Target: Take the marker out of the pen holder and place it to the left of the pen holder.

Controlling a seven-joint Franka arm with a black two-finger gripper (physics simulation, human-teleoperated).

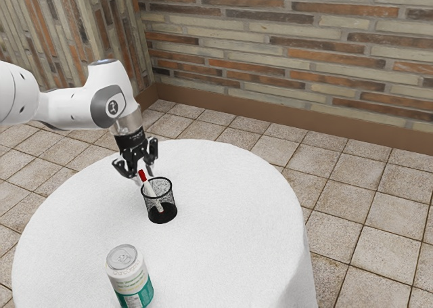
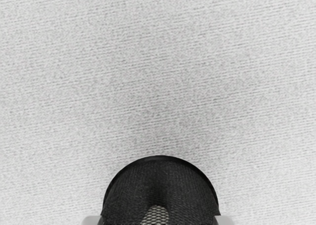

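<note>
"Marker (image 1: 150,190), leaning in the pen holder (image 1: 169,199), left of the exterior frame's centre. Why tilted?"

"Looks like the rim props it, red end up between the gripper's (image 1: 145,177) spread fingers."

"Not pinched?"

"No. The wrist view peers down into the pen holder; the exterior view adds the can (image 1: 130,279), lower left."

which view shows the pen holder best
The exterior view: it shows the whole pen holder, from round rim down to dark base, with the marker leaning inside. The wrist view looks down on part of the rim and the dark mesh, cut off by the picture's lower edge.
</note>
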